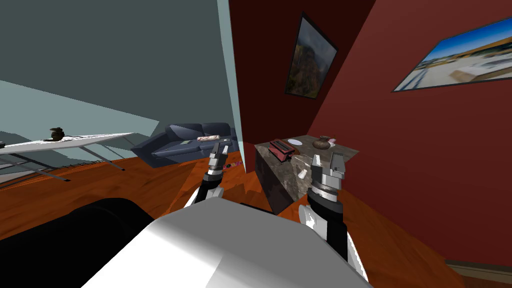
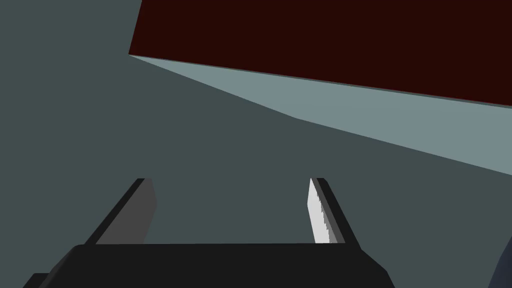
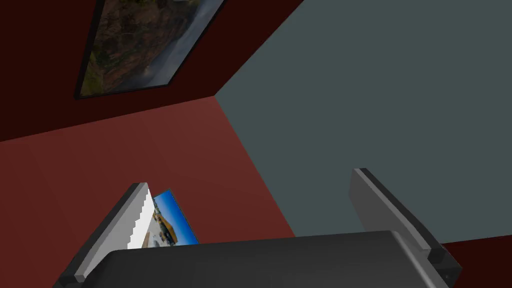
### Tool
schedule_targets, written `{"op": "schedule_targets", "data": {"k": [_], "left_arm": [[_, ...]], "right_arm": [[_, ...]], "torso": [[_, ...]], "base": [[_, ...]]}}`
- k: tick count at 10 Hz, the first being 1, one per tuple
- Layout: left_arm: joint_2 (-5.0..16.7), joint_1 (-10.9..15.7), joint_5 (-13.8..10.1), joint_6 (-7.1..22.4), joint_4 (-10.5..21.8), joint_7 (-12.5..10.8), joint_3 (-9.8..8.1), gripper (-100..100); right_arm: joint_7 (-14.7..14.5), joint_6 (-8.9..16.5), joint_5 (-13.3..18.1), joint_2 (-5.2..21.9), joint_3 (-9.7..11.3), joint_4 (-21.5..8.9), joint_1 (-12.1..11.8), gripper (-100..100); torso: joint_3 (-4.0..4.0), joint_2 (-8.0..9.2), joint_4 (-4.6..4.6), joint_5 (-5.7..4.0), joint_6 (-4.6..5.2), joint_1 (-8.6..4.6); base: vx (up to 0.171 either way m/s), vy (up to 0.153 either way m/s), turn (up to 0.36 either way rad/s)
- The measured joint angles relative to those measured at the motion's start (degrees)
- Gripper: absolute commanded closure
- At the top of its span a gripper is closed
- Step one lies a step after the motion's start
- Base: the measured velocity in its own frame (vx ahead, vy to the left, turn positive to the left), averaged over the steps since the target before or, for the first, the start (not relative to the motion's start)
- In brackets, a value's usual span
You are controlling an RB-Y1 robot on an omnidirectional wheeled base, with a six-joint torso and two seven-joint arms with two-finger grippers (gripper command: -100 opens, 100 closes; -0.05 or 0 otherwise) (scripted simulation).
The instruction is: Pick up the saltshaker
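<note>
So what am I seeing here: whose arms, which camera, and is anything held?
A two-armed robot. The wide picture is from a camera on its head, looking down at its arms. The other two are from wrist cameras, looking past the open left gripper and open right gripper. Ahead, a dark marbled block table bears a small white saltshaker, a red boxy appliance, a white round plate and a brown round pot. Nothing is held.
</note>
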State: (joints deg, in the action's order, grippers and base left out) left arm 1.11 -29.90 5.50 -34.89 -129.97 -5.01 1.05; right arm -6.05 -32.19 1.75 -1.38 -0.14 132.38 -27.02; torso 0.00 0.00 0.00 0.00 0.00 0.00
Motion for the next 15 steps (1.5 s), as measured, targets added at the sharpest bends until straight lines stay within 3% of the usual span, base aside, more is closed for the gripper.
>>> {"op": "schedule_targets", "data": {"k": [3, 5, 7, 8, 11, 15], "left_arm": [[0.00, 0.01, 0.00, 0.00, 0.00, 0.00, 0.00, 0], [0.00, 0.01, 0.00, 0.00, 0.00, 0.00, 0.00, 0], [0.00, 0.01, 0.00, 0.00, 0.00, 0.00, 0.00, 0], [0.00, 0.01, 0.00, 0.00, 0.00, 0.00, 0.00, 0], [0.00, 0.01, 0.00, 0.00, 0.00, 0.00, 0.00, 0], [0.00, 0.00, 0.00, 0.00, 0.00, 0.00, 0.00, 0]], "right_arm": [[-0.11, 1.09, 1.52, 4.12, 0.41, -0.58, -1.38, -100], [-0.02, 2.12, 2.86, 7.11, -0.19, -2.87, -1.58, -100], [0.05, 2.92, 4.82, 9.36, -0.11, -4.66, -3.76, -100], [-0.15, 3.66, 6.16, 10.08, 0.35, -5.10, -5.01, -100], [-0.24, 4.12, 9.45, 12.68, -0.22, -10.32, -7.62, -100], [-0.76, 7.83, 13.81, 14.88, 0.11, -12.92, -10.72, -100]], "torso": [[0.11, 0.20, 0.04, 0.00, 0.00, -0.02], [0.14, 0.25, 0.05, -0.02, 0.00, -0.07], [0.17, 0.29, 0.06, -0.04, 0.00, -0.16], [0.18, 0.31, 0.07, -0.03, 0.00, -0.11], [0.19, 0.32, 0.07, -0.03, 0.01, -0.14], [0.12, 0.19, 0.06, -0.03, 0.01, -0.11]], "base": [[-0.052, 0.000, 0.038], [-0.067, -0.019, 0.054], [-0.074, -0.030, 0.061], [-0.085, -0.022, 0.072], [-0.078, -0.027, 0.056], [-0.056, -0.017, 0.041]]}}
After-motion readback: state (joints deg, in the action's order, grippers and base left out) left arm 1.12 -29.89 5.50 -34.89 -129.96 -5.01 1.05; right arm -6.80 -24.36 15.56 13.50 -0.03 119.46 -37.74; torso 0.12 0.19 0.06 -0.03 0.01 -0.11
